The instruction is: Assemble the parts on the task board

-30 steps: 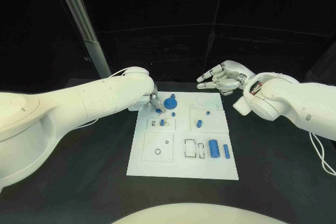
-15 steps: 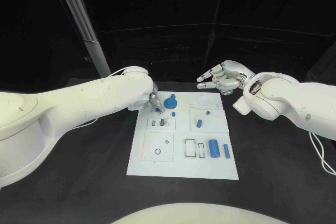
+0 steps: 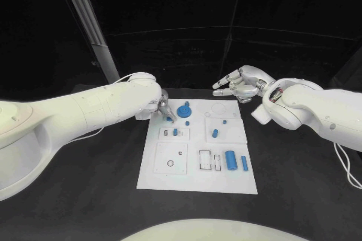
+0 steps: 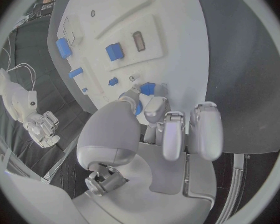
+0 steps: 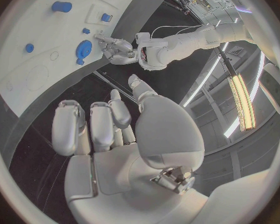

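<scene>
The white task board (image 3: 198,178) lies in the middle of the black table. My left hand (image 3: 163,108) hovers over its far left corner and pinches a small blue part (image 3: 168,117) between thumb and fingertip, seen close in the left wrist view as a small blue part (image 4: 147,88). Just right of it a round blue part (image 3: 185,113) sits on the board. A blue cylinder (image 3: 230,159) and a slim blue bar (image 3: 244,162) lie at the near right. My right hand (image 3: 240,84) hangs open above the table beyond the far right corner, holding nothing.
Small blue pegs (image 3: 215,132) (image 3: 175,132) stand in the board's middle blocks. A grey pole (image 3: 94,37) rises behind the left arm. The right wrist view shows the board (image 5: 28,79), the round blue part (image 5: 84,49) and my left hand (image 5: 115,50).
My left hand has edged slightly left and away from the round blue part, still pinching the small part. The right hand has barely moved.
</scene>
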Motion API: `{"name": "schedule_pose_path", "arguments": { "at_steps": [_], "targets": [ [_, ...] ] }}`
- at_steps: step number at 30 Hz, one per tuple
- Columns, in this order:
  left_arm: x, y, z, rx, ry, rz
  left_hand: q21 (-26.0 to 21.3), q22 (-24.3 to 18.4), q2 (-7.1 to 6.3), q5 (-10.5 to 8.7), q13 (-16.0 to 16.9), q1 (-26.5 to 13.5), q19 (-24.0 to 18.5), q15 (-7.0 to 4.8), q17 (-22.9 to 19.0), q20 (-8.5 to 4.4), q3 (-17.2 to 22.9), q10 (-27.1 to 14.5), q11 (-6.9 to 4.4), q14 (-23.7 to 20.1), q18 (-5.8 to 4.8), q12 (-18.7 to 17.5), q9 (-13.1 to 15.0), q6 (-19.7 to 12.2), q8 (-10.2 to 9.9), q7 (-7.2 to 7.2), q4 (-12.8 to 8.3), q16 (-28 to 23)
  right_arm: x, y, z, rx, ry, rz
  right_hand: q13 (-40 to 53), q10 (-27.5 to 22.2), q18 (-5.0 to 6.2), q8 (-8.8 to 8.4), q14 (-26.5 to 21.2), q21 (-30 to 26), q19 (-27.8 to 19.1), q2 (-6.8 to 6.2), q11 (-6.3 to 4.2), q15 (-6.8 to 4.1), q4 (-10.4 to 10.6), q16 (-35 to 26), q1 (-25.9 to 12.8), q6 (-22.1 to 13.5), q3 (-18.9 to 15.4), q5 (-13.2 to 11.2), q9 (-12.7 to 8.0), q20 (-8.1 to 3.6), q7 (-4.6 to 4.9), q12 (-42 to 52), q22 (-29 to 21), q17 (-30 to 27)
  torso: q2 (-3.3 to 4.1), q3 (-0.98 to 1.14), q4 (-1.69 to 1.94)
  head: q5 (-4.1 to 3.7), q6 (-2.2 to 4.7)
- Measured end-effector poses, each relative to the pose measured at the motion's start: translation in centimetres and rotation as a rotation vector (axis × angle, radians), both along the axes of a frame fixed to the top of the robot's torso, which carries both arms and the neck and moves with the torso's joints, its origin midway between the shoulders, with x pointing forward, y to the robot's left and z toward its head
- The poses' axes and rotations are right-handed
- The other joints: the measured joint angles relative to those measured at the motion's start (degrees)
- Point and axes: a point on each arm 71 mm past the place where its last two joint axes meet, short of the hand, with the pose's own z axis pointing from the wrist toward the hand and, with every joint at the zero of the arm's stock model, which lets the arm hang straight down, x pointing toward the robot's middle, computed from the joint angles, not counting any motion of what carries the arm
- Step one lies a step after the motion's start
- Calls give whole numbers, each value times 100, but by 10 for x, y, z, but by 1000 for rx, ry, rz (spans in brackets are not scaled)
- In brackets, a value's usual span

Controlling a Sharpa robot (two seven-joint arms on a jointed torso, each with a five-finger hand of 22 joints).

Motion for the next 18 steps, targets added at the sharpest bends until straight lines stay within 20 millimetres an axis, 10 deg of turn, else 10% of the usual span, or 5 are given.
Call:
{"name": "schedule_pose_path", "arguments": {
  "at_steps": [18],
  "targets": [
    [-4,13,2,-45,22,21,-80,0,117,378,-52,3,-55,32,0,55,99,-64,64,11,0,-66,-508,-85,-292,83,98,-24,1,-1,-1,-4,6,1,0,0,0,0,0,0,0,0,0,0,0,0,0,0,0,0,0,0,0,0,-1,-2,2,0,1,29,20]
  ]
}}
